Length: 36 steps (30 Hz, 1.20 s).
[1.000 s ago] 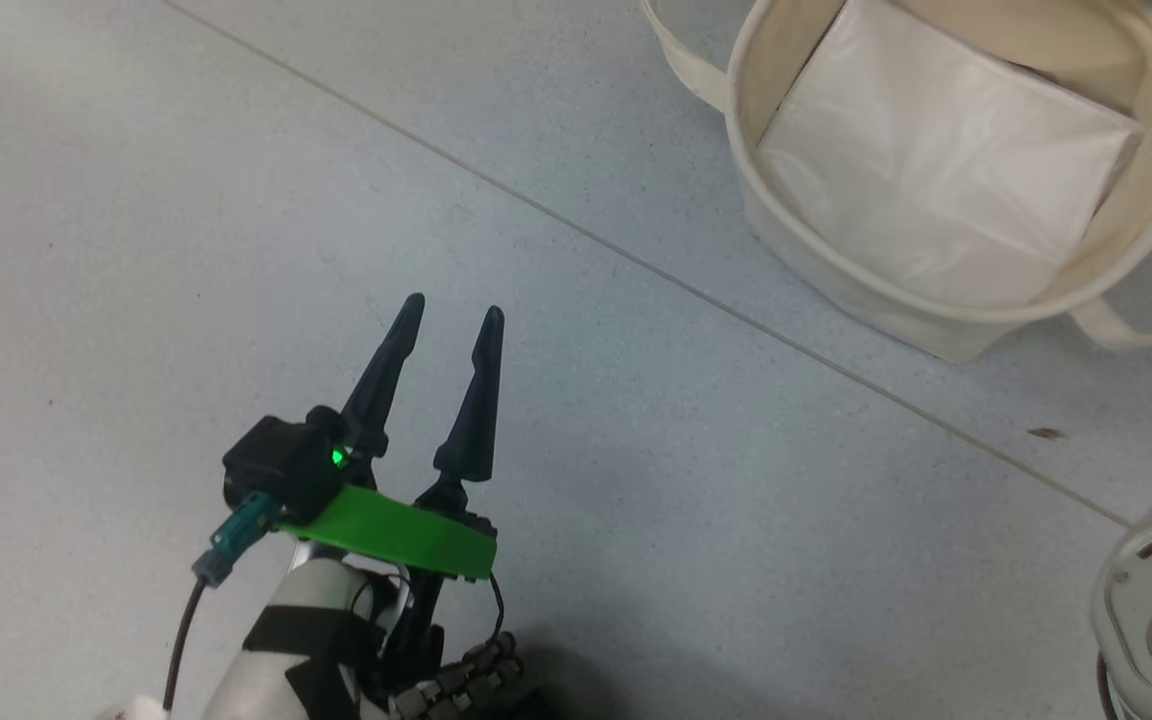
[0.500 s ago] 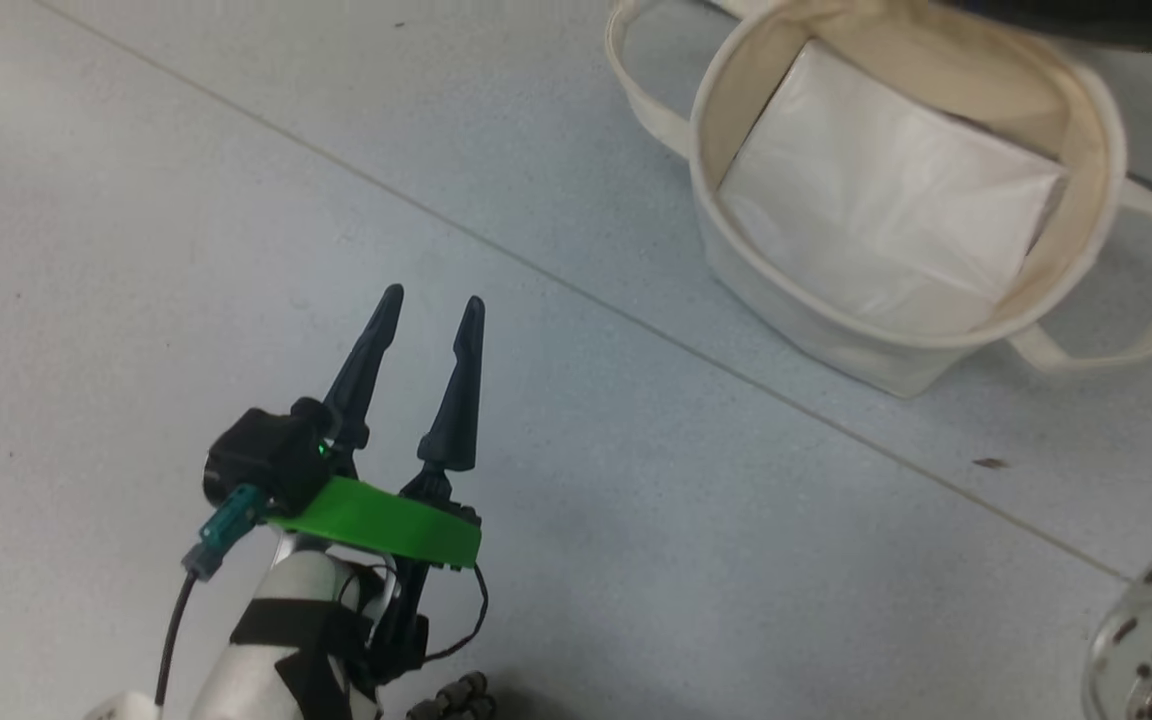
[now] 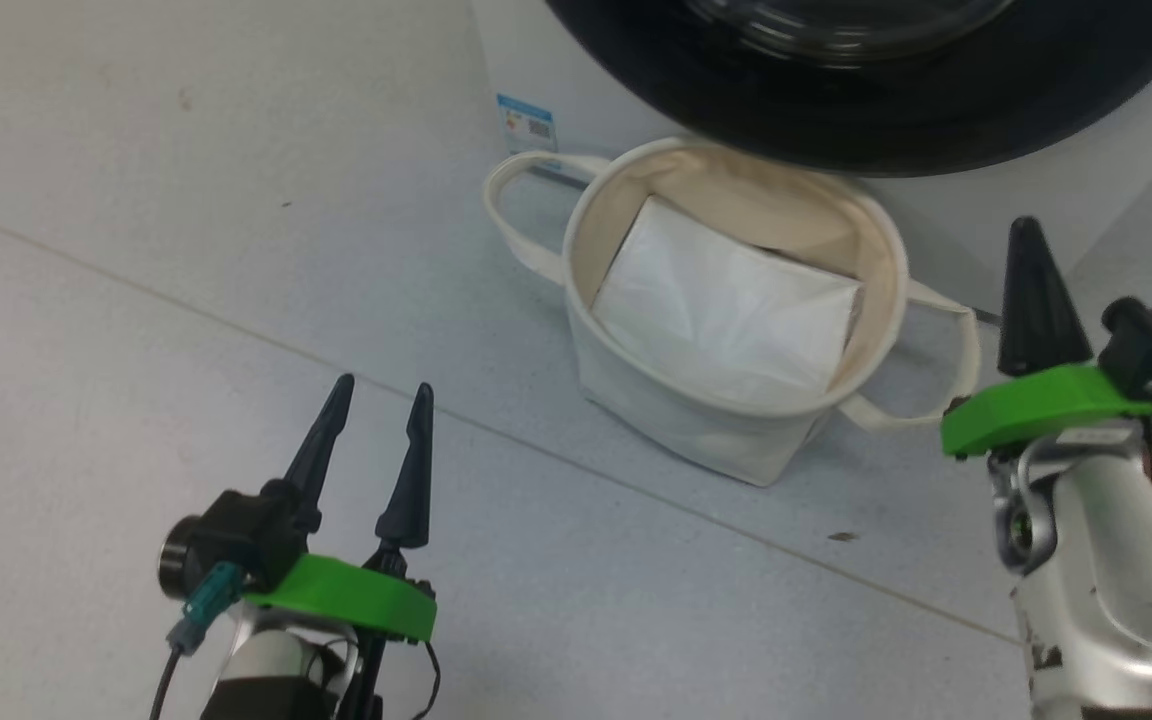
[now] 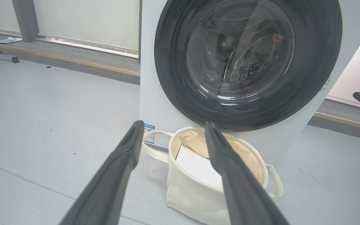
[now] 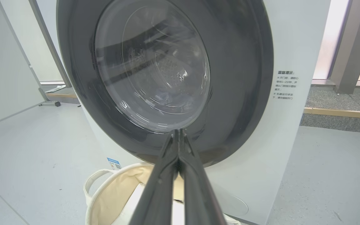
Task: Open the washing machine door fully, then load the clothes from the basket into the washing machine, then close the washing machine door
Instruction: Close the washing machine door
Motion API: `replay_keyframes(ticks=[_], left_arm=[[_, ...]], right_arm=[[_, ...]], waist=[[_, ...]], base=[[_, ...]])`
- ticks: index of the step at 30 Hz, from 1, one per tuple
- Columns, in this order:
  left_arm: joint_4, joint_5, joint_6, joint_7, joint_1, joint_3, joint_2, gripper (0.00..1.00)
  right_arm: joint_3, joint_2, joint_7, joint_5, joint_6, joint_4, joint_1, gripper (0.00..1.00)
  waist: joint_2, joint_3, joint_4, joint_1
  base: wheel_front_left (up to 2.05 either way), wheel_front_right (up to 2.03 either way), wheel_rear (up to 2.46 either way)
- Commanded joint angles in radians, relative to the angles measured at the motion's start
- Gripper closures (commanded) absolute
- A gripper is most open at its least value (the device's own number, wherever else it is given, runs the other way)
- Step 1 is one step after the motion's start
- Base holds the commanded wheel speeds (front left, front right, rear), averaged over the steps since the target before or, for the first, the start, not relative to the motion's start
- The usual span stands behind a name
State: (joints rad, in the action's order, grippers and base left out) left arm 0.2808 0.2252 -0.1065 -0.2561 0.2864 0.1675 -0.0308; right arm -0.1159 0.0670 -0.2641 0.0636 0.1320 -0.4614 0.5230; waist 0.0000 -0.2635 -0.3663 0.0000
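Nearest, at the lower left of the head view, the left gripper (image 3: 382, 392) hovers over the grey floor (image 3: 116, 250). Its two dark fingers stand a narrow gap apart with nothing between them. At the near right the right gripper (image 3: 1026, 235) is raised. Its fingers are pressed together on nothing, and in its own wrist view they meet in one line that points toward the lower edge of the glass.

A thin seam (image 3: 636, 490) runs slantwise across the floor just beyond the left gripper, and a small brown speck (image 3: 844, 536) lies near it.

Farther on, between the two grippers, the basket (image 3: 676, 420) stands upright on the floor. One looped handle sticks out to the left and the other to the right, the right one just beside the right gripper's green mount. A flat white sheet (image 3: 726, 310) lies inside it.

The basket's far side sits close against the front of the washing machine (image 3: 506, 60), below the door (image 3: 836, 130). The door's wide black rim lies flat against the white front. A small blue label (image 3: 526, 120) sits at the machine's lower left corner, just behind the basket's left handle. Low behind the bulging glass a pale blue patch (image 5: 163, 98) shows, too blurred to name.
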Motion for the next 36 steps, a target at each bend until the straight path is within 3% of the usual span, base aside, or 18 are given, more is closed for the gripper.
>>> replay_keyframes(ticks=[1, 13, 22, 23, 24, 25, 36], left_arm=[[-0.03, -0.016, -0.005, -0.006, -0.006, -0.042, -0.019, 0.0], [-0.084, -0.089, -0.018, -0.006, -0.046, -0.122, -0.019, 0.0], [-0.142, -0.127, -0.023, -0.006, -0.092, -0.111, -0.027, 0.0], [-0.146, -0.129, -0.024, -0.006, -0.096, -0.11, -0.029, 0.0], [-0.149, -0.129, -0.024, -0.006, -0.099, -0.11, -0.03, 0.0], [-0.15, -0.127, -0.024, -0.006, -0.103, -0.11, -0.032, 0.0], [-0.102, -0.113, -0.024, -0.006, -0.119, -0.107, -0.043, 0.0]], right_arm=[[0.04, -0.017, 0.002, 0.006, -0.001, 0.048, -0.019, 1.0], [0.105, -0.017, 0.002, 0.064, -0.001, 0.264, -0.244, 1.0], [0.088, -0.017, 0.002, 0.119, -0.001, 0.313, -0.341, 1.0], [0.093, -0.017, 0.002, 0.118, -0.001, 0.322, -0.347, 0.82], [0.099, -0.017, 0.002, 0.113, -0.001, 0.333, -0.352, 0.38], [0.108, -0.017, 0.002, 0.108, -0.001, 0.345, -0.357, 0.02], [0.145, -0.017, 0.002, 0.117, -0.001, 0.409, -0.391, 0.0]], waist=[[0.0, 0.065, 0.069, 0.0], [0.0, 0.088, 0.171, 0.0], [0.0, 0.119, 0.223, 0.0], [0.0, 0.124, 0.227, 0.0], [0.0, 0.126, 0.231, 0.0], [0.0, 0.131, 0.234, 0.0], [0.0, 0.16, 0.254, 0.0]], base=[[0.0, 0.0, 0.0], [0.0, 0.0, 0.0], [0.0, 0.0, 0.0], [0.0, 0.0, 0.0], [0.0, 0.0, 0.0], [0.0, 0.0, 0.0], [0.0, 0.0, 0.0]])
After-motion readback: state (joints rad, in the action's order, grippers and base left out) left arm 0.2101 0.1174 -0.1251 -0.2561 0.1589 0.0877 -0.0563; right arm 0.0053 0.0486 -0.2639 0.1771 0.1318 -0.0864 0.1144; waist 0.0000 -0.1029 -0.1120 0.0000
